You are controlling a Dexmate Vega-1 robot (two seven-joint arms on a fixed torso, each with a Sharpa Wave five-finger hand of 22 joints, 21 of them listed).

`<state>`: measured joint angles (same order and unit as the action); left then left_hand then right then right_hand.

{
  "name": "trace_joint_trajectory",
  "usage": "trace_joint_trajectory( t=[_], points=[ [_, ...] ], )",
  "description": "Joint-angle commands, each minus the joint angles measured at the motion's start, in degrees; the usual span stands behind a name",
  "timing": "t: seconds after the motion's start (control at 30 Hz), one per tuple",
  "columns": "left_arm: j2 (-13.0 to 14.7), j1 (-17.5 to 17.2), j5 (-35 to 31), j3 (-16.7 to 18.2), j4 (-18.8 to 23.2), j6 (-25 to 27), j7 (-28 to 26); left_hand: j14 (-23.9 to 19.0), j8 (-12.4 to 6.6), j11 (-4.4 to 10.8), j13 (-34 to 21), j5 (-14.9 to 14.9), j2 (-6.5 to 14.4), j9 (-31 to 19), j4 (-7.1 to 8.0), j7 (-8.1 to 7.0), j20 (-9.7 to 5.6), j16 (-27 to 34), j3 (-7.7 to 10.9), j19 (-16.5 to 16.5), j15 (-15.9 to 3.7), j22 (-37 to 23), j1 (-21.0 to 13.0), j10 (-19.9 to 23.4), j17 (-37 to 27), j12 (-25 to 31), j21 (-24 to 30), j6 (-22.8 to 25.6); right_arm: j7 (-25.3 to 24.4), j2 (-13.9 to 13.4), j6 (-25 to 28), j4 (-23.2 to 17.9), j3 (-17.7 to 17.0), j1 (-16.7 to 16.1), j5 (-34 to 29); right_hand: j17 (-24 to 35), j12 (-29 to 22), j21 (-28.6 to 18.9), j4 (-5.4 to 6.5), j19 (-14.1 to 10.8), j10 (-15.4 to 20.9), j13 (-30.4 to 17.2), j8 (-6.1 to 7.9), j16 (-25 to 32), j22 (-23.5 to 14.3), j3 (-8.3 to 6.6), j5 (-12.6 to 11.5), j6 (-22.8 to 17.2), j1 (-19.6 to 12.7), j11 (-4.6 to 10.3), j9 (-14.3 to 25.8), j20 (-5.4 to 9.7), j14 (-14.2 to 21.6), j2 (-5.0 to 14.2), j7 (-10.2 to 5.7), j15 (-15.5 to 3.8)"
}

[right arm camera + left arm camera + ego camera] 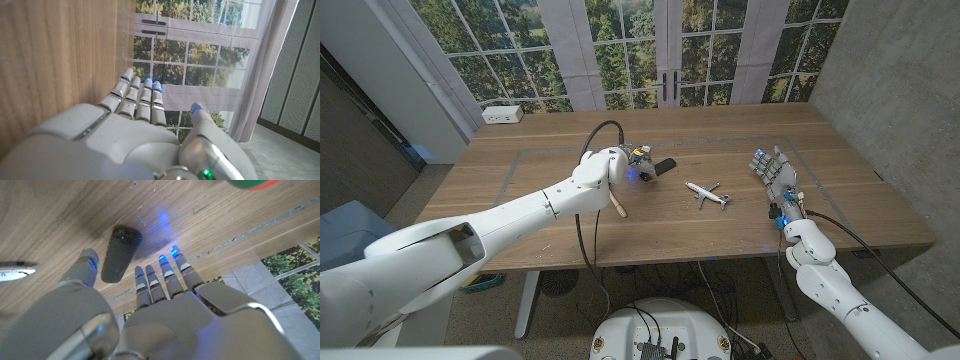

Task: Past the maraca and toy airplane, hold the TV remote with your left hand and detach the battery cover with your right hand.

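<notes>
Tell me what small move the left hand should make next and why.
Probably close the left hand around the TV remote. Its fingers are spread with the remote lying between thumb and fingers, not yet gripped, while the right hand waits open, apart from it.

The left hand (632, 163) reaches over the middle of the wooden bench (550, 160), its fingers down at the dark TV remote (663, 167), which pokes out just beyond them toward the right hand's side. The fingers do not grip the remote. A wooden maraca handle (618, 205) shows just below the left wrist. The toy airplane (707, 193) lies between the two hands, apart from both. The right hand (772, 172) stands upright with fingers spread, holding nothing.
</notes>
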<state>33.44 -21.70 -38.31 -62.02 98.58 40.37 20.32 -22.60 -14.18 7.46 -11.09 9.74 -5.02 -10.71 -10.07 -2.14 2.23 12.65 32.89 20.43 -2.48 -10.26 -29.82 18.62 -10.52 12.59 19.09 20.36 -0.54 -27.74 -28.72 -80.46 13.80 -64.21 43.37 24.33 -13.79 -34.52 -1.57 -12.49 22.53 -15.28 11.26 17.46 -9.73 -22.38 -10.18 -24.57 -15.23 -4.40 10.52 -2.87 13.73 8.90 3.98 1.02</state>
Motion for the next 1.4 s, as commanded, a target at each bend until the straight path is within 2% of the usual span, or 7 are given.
trace_joint_trajectory(
  t=[0.03, 0.67, 0.73, 0.83, 1.03, 1.27, 1.4],
  points=[
    [-1.75, -0.03, -5.83, -2.0, -1.36, 2.85, 0.68, -1.56, -0.19, -0.3, -0.12, 0.28, 1.19, -0.19, 0.38, 0.34, -0.23, 0.61, 0.0, 2.08, -5.01, -0.33, -1.45, 1.24, -0.23, 0.32, 0.6, 0.98, 0.12, 0.54, -0.35, 1.1, -0.2, -0.1, 0.35, 0.16, -0.32, 0.18, -0.2, -0.28, 0.61, -0.15, 0.27, 0.41, -0.28, -0.24, 0.0, -0.45, 0.31, -0.18, 0.31, -0.03, 0.59, 0.37, -0.01, 0.19],
    [-4.22, -1.92, -10.43, -2.92, -4.09, 4.72, -1.78, -5.94, 0.51, -0.68, -0.16, 0.49, 3.32, -0.3, 0.28, 1.38, -1.2, 1.72, -0.84, 9.24, -5.7, -0.45, -3.95, 3.94, -0.41, 0.38, 2.72, 1.55, 0.6, 1.81, -1.38, 3.83, 0.0, 1.07, 0.4, 0.29, -0.59, 0.77, -0.15, -0.7, 1.37, -0.43, 0.37, 0.74, -0.3, -0.12, 0.01, -1.07, 1.0, -0.65, 0.32, -0.46, 1.21, 0.2, 0.21, 0.42],
    [-4.41, -2.27, -10.85, -2.92, -4.43, 4.84, -2.74, -6.03, 0.96, -0.6, -0.17, 0.51, 3.5, -0.31, 0.25, 1.3, -1.17, 1.67, -0.98, 9.89, -5.76, -0.47, -4.22, 3.46, -0.43, 0.09, 2.91, 0.69, 0.42, 2.03, -1.43, 4.01, -0.03, 1.18, 0.48, 0.31, -0.61, 0.82, -0.13, -0.79, 1.43, -0.46, 0.37, 0.77, -0.3, -0.09, 0.01, -1.12, 1.1, -0.63, 0.32, -0.51, 1.27, 0.18, 0.27, 0.39],
    [-4.64, -2.18, -10.73, -2.98, -5.06, 4.62, -2.41, -6.12, 1.44, -0.97, -0.21, 0.51, 3.64, -0.35, 0.23, 1.04, -2.25, 1.54, -1.39, 11.25, -5.65, -0.51, -4.58, 2.7, -0.46, -0.33, 3.34, -0.14, 0.21, 2.25, -1.58, 4.4, -0.06, 1.36, 0.42, 0.34, -0.72, 0.89, -0.1, -0.97, 1.7, -0.51, 0.43, 0.84, -0.3, -0.07, 0.01, -1.32, 1.23, -0.65, 0.32, -0.54, 1.4, 0.16, 0.35, 0.38],
    [-4.99, -1.88, -10.43, -3.07, -6.3, 3.75, -2.2, -5.88, 2.09, -1.27, -0.24, 0.63, 3.99, -0.37, 0.01, 1.34, -2.47, 1.18, -1.49, 11.35, -4.59, -0.53, -5.54, 1.83, -0.39, -0.75, 3.27, -1.48, -0.28, 2.5, -1.73, 5.05, 0.0, 1.6, 0.07, 0.42, -0.96, 1.1, -0.07, -1.12, 2.35, -0.62, 0.45, 1.08, -0.31, -0.04, -0.01, -1.53, 1.47, -0.83, 0.32, -0.58, 1.9, 0.16, 0.48, 0.2],
    [-5.21, -1.23, -9.9, -3.14, -7.39, 2.85, -1.51, -3.85, 3.25, -2.33, -0.24, 1.35, 7.02, -0.4, -0.47, 1.94, -2.45, -0.33, -0.4, 10.22, -3.26, -0.48, -9.94, -0.73, -0.23, -1.41, 2.5, -4.52, -0.9, 2.73, -1.96, 5.47, -0.03, 1.56, -0.2, 0.5, -1.17, 1.18, -0.05, -1.54, 2.9, -0.73, 0.53, 1.33, -0.32, -0.03, -0.02, -1.9, 1.67, -0.83, 0.32, -0.54, 2.43, 0.17, 0.64, 0.19],
    [-5.35, -1.56, -9.22, -2.58, -7.94, 2.0, -2.97, -3.72, 2.8, -2.39, -0.28, 1.93, 10.84, -0.47, -0.6, 2.29, -2.88, -0.6, 1.13, 10.29, -3.31, -0.49, -13.87, -0.2, -0.28, -0.85, 2.36, -3.67, -1.29, 2.71, -1.72, 5.31, -0.05, 1.45, -0.23, 0.53, -1.27, 1.24, -0.05, -1.68, 3.16, -0.79, 0.53, 1.38, -0.33, -0.02, -0.03, -1.96, 1.75, -0.84, 0.32, -0.53, 2.51, 0.17, 0.68, 0.22]
  ],
)
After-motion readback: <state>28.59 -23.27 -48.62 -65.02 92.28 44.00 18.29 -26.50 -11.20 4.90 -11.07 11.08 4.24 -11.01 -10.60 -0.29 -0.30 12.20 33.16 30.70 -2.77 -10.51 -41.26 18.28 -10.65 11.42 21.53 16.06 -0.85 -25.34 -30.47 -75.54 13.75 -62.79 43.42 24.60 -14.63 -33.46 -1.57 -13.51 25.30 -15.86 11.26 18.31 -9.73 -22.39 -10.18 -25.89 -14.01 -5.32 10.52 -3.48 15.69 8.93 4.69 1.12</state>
